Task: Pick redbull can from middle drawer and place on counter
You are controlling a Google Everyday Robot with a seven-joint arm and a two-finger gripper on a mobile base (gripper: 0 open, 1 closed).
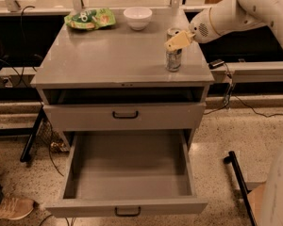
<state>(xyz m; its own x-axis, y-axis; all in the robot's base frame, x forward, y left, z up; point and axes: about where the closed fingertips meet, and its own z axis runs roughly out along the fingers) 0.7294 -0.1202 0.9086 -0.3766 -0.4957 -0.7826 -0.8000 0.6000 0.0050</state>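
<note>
The redbull can stands upright on the counter, near its right edge. My gripper reaches in from the upper right on a white arm and sits at the can's upper part, crossing in front of it just below the shiny top. The middle drawer is pulled wide open low in the view. Its flat grey floor is bare, and its black handle shows on the front panel.
A white bowl and a green snack bag lie at the back of the counter. A slightly open drawer sits above the wide open drawer. A shoe is at the lower left and a black stand at the lower right.
</note>
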